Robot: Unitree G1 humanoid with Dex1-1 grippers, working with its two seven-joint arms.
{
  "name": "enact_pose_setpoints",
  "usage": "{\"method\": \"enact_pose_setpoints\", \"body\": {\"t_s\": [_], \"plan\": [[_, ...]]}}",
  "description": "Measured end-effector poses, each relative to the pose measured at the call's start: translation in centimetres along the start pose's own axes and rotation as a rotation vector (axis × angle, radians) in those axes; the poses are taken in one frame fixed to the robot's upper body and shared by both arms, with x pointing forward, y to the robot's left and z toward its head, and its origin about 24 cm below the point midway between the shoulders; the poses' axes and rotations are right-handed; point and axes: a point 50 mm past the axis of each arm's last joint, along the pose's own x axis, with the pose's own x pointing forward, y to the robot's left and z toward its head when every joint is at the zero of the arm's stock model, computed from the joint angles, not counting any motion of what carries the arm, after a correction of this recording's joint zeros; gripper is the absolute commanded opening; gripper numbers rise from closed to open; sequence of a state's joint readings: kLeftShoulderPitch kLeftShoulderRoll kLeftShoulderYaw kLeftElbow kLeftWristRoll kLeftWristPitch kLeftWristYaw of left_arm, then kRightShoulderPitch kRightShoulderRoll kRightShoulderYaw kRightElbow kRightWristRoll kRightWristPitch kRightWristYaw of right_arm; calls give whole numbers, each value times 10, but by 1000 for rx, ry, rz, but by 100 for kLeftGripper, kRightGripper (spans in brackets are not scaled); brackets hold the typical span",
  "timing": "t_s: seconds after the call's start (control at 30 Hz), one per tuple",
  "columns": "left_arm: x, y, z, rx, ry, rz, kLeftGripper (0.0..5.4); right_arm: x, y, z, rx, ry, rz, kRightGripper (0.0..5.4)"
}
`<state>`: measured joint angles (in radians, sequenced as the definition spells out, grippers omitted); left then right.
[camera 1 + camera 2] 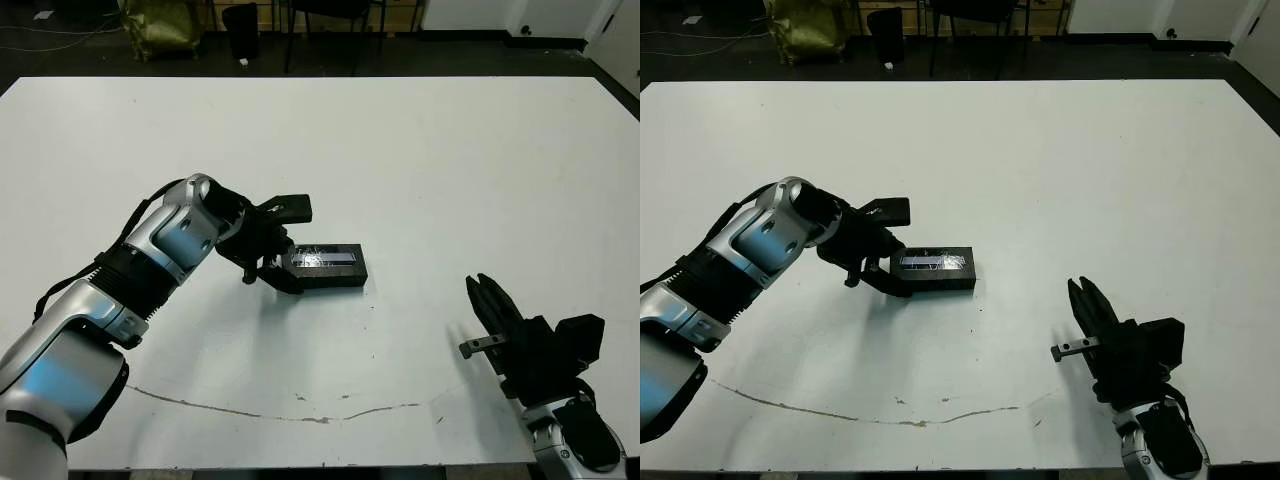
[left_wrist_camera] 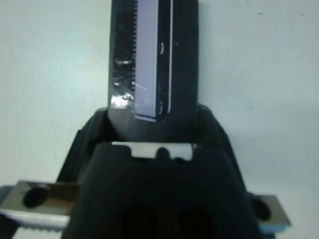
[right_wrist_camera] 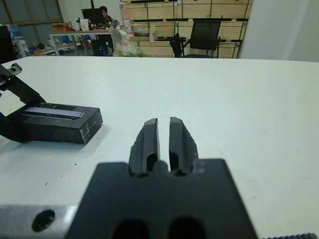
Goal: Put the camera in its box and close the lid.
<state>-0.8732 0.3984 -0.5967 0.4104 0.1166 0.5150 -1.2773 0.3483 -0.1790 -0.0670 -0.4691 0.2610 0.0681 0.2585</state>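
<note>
Claw (image 1: 283, 240) on my left straddles the lidded box's (image 1: 325, 267) nine-o'clock end, fingers spread; whether they touch is hidden. Right claw (image 3: 163, 135) hovers clenched, empty, at five o'clock above the bench (image 1: 400, 150).

The box (image 1: 325, 270) lies flat on the white bench (image 1: 420, 170), a little left of the middle, its long side running left to right. It is a low black rectangular block with the lid (image 1: 322, 257) seated squarely on top, closing it. The lid is black too, with a long shiny silvery window strip along its top that catches the light. The box's left end sits between the spread fingers of the left claw (image 1: 283, 247). The camera cannot be seen.
</note>
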Motion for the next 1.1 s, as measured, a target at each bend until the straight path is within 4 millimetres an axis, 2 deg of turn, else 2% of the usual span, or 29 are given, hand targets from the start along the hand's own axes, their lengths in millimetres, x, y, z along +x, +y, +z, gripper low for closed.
{"method": "enact_pose_setpoints", "body": {"t_s": [0.37,0.5,0.7,0.83,1.1], "plan": [[3,-1,-3,14,-2,8,226,-1,-2,-4,2,-1,13,0],[4,-2,-4,66,21,25,315,-1,-3,-6,8,-1,16,0],[-8,6,-26,101,72,54,449,-2,-3,-6,12,-2,12,0],[-9,9,-31,95,84,58,538,-2,-4,-6,16,-7,10,0],[-17,9,-41,126,92,60,538,-2,-4,-5,9,-15,11,0]]}}
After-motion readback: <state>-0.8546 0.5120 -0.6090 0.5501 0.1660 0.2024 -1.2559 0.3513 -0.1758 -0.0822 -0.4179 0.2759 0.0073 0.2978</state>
